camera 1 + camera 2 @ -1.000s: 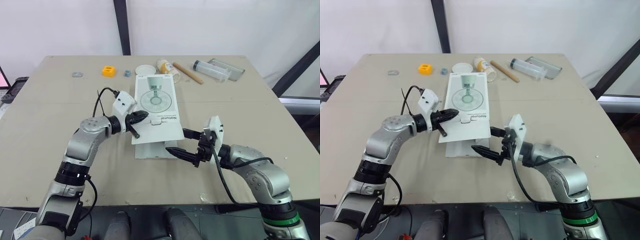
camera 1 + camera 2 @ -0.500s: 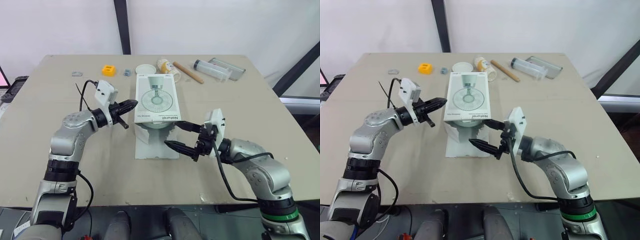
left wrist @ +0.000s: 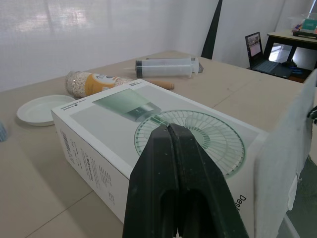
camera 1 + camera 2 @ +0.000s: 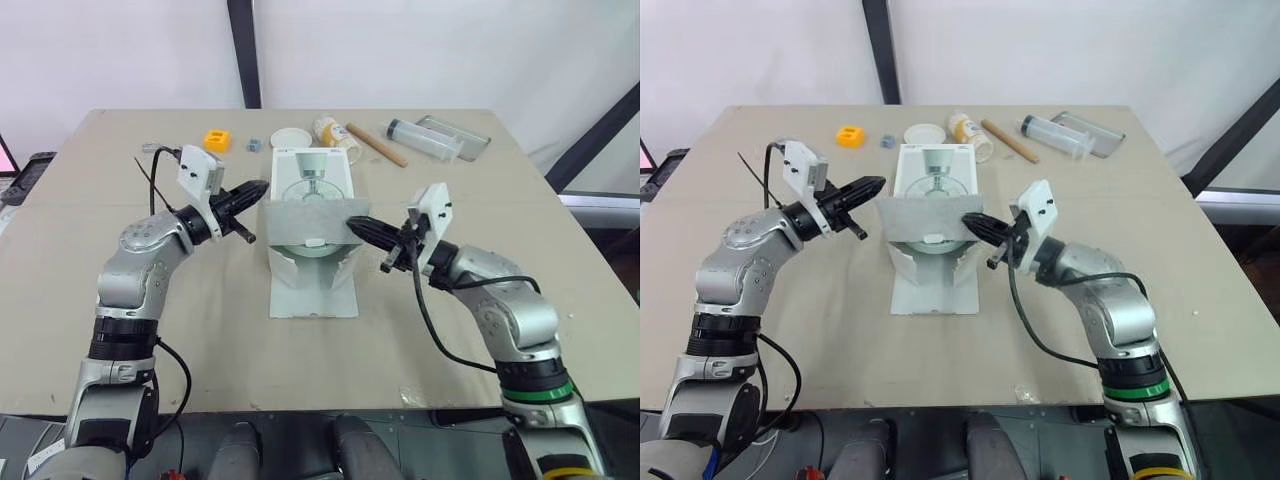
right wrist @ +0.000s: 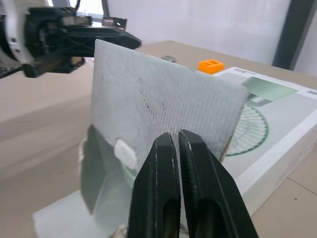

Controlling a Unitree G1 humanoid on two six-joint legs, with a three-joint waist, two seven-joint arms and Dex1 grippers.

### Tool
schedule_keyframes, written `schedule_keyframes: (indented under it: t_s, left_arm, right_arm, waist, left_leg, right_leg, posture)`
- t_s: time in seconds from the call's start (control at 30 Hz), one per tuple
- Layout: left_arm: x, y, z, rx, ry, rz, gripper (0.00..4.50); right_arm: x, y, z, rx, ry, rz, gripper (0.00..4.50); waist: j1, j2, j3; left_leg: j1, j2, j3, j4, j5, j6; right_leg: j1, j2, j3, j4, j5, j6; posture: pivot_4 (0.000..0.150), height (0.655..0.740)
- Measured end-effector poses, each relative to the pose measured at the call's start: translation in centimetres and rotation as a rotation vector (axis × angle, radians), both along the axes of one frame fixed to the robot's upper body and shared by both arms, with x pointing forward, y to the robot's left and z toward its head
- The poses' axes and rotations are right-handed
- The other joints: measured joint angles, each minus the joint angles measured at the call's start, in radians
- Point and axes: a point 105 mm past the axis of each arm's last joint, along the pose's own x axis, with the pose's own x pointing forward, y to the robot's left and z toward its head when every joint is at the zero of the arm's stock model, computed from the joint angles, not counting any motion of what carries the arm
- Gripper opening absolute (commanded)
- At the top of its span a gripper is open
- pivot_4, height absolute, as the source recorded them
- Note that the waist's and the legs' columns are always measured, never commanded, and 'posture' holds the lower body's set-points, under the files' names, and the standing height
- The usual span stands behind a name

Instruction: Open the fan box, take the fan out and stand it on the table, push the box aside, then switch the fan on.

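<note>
The white fan box (image 4: 312,178), printed with a fan picture, lies flat at the table's middle. Its grey lid flap (image 4: 305,220) stands upright at the near end, and the pale fan (image 4: 310,250) shows in the opening under it. A lower flap (image 4: 312,292) lies on the table. My right gripper (image 4: 356,223) is shut, its tips against the lid flap's right edge; I cannot tell whether it pinches the flap (image 5: 148,84). My left gripper (image 4: 262,187) is shut and empty, level with the flap's upper left corner, pointing over the box (image 3: 119,129).
Along the far edge lie an orange block (image 4: 217,141), a white dish (image 4: 291,139), a jar of grain (image 4: 335,131), a wooden stick (image 4: 376,146), a big syringe (image 4: 425,139) and a clear tray (image 4: 455,135). Bare tabletop flanks the box.
The lid flap has swung up from low over the opening to upright. My right gripper rose to its right edge and shut. My left gripper drew back up and left.
</note>
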Motion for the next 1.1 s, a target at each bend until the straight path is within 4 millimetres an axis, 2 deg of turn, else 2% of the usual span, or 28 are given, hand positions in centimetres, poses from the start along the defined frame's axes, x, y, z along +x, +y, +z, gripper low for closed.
schedule_keyframes:
  t_s: [0.23, 0.33, 0.5, 0.67, 0.77, 1.03, 1.1]
  left_arm:
    - [0.1, -0.2, 0.4, -0.017, -0.01, 0.001, 0.0]
    - [0.1, -0.5, 0.9, -0.026, -0.024, 0.0, 0.0]
    - [0.4, -1.1, 0.6, 0.014, -0.046, 0.025, 0.0]
    - [0.4, -2.7, -0.6, 0.046, -0.023, 0.005, 0.0]
    - [0.4, -3.6, -2.2, 0.08, 0.022, -0.009, 0.0]
    - [0.8, -3.8, -4.8, 0.15, 0.109, 0.007, 0.0]
    - [0.8, -3.8, -4.8, 0.156, 0.107, 0.01, 0.0]
  right_arm:
    - [1.4, 0.2, 0.1, -0.027, -0.021, -0.054, 0.04]
    - [2.0, 0.1, -0.5, -0.061, -0.011, -0.089, 0.04]
    - [2.6, 0.1, -2.0, -0.118, 0.019, -0.129, 0.04]
    - [2.6, 0.3, -2.2, -0.122, 0.029, -0.135, 0.04]
    - [2.6, 0.4, -2.2, -0.126, 0.029, -0.134, 0.04]
    - [2.4, 0.7, -2.1, -0.127, 0.028, -0.123, 0.04]
    - [2.1, 0.9, -2.0, -0.125, 0.029, -0.108, 0.04]
  waist:
    - [0.0, 0.0, 0.0]
    - [0.0, 0.0, 0.0]
    - [0.0, 0.0, 0.0]
    - [0.0, 0.0, 0.0]
    - [0.0, 0.0, 0.0]
    - [0.0, 0.0, 0.0]
    - [0.0, 0.0, 0.0]
  left_leg:
    - [0.0, 0.0, 0.0, 0.0, 0.0, 0.0]
    - [0.0, 0.0, 0.0, 0.0, 0.0, 0.0]
    - [0.0, 0.0, 0.0, 0.0, 0.0, 0.0]
    - [0.0, 0.0, 0.0, 0.0, 0.0, 0.0]
    - [0.0, 0.0, 0.0, 0.0, 0.0, 0.0]
    - [0.0, 0.0, 0.0, 0.0, 0.0, 0.0]
    - [0.0, 0.0, 0.0, 0.0, 0.0, 0.0]
  right_leg:
    - [0.0, 0.0, 0.0, 0.0, 0.002, -0.004]
    - [0.0, 0.0, 0.0, 0.0, 0.002, -0.004]
    - [0.0, 0.0, 0.0, 0.0, 0.003, -0.005]
    - [0.0, 0.0, 0.0, 0.0, 0.003, -0.005]
    - [0.0, 0.0, 0.0, 0.0, 0.003, -0.005]
    - [0.0, 0.0, 0.0, 0.0, 0.003, -0.005]
    - [0.0, 0.0, 0.0, 0.0, 0.003, -0.005]
  posture:
    - [0.15, 0.74]
    - [0.15, 0.74]
    - [0.15, 0.74]
    - [0.15, 0.74]
    - [0.15, 0.74]
    - [0.15, 0.74]
    - [0.15, 0.74]
